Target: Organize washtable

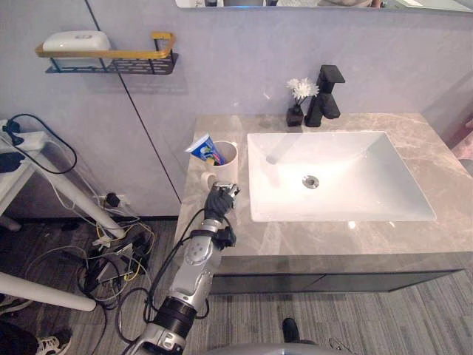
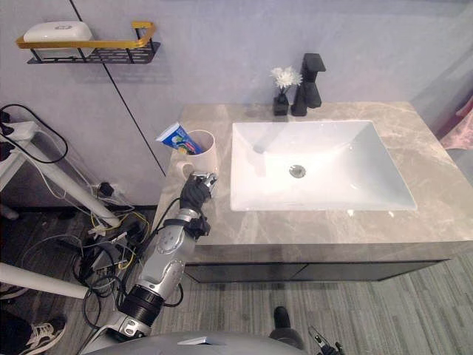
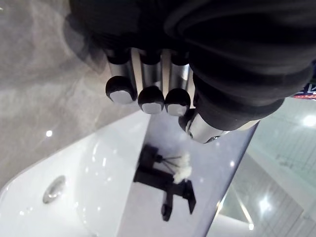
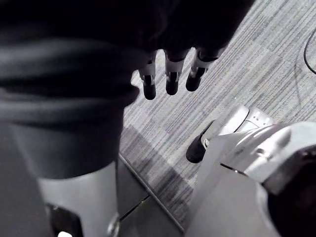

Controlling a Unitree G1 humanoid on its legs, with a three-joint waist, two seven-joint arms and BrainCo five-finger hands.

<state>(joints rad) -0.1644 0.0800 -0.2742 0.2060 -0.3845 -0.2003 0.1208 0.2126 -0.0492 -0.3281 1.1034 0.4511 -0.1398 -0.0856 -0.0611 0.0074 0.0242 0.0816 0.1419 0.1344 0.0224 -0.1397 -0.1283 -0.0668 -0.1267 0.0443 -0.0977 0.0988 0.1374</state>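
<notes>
Left eye view gives me the marble washtable, then its white basin. Just left of the basin stands a white cup with a toothpaste tube leaning in it. My left hand sits just before the cup, fingers closed, empty. The right hand hangs slack above the floor. I judge the cup rigid, smooth and breakable, so I'd wrap its middle.

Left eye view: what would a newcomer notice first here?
The big white sink set in the marble counter, with a black faucet and a small white flower behind it. Next, the robot's left hand close to a white cup holding a toothpaste tube, at the counter's left end.
</notes>
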